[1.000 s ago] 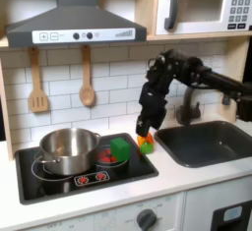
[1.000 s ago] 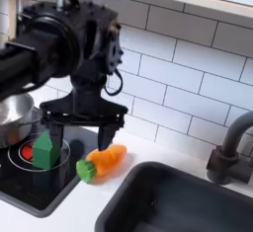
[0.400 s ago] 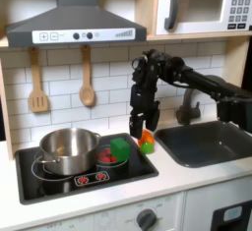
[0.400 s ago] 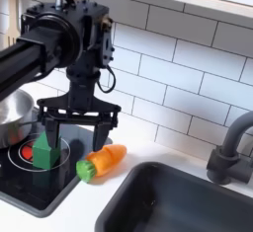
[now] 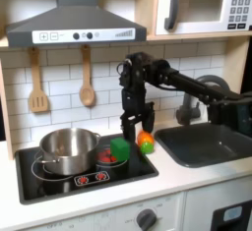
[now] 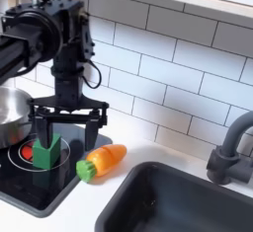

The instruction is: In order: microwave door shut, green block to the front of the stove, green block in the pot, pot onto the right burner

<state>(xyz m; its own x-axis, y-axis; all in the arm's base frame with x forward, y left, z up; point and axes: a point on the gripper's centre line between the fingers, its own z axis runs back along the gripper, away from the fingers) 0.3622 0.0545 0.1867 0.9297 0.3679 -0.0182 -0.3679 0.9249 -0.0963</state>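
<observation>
The claw (image 6: 67, 129) hangs wide open and empty above the gap between the toy carrot and the green block (image 6: 44, 150), which rests on the stove's (image 5: 59, 176) right burner (image 6: 30, 157) beside the pot (image 5: 68, 148).

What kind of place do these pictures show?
Most likely a toy play kitchen: a flat black two-burner cooktop with red rings, a white microwave on the shelf above, and a dark sink basin under white tiled walls.
</observation>
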